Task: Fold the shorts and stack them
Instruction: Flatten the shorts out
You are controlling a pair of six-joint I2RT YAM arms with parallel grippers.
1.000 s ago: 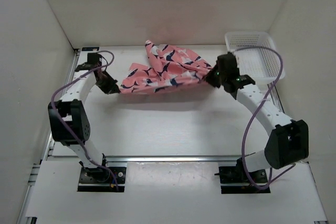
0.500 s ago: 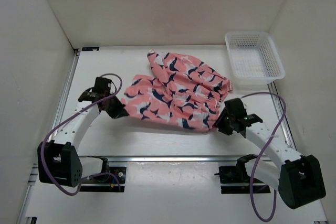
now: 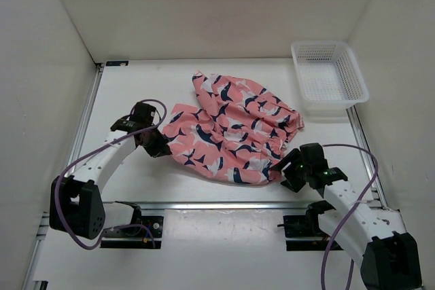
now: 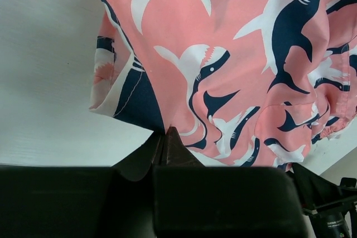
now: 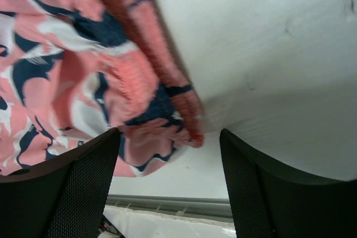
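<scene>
The left end effector [image 4: 166,137] is seen closed, its two fingers [image 4: 144,159] pressed together to a point on the hem of the shorts [image 4: 234,54]. The coral fabric is pinched between the tips, and a navy-and-white corner of the hem is turned over just beside the pinch. In the top view this end effector is found at the left edge of the shorts, low over the worktop [image 3: 170,86]. The right end effector [image 5: 168,136] is seen wide open, its two dark, mesh-textured fingers [image 5: 78,182] spread well apart. A bunched, gathered edge of the shorts lies between them and nothing is clamped. Whether either finger touches the fabric cannot be told. In the top view this end effector is placed at the near right corner of the shorts, close to the near edge of the worktop. The shorts are laid rumpled across the middle of the worktop, between the two end effectors, with one part reaching toward the far side. Their coral-pink cloth is printed all over with navy and white shark shapes. A white mesh basket [image 3: 329,73] is set in the far right corner of the worktop, apart from the shorts.
</scene>
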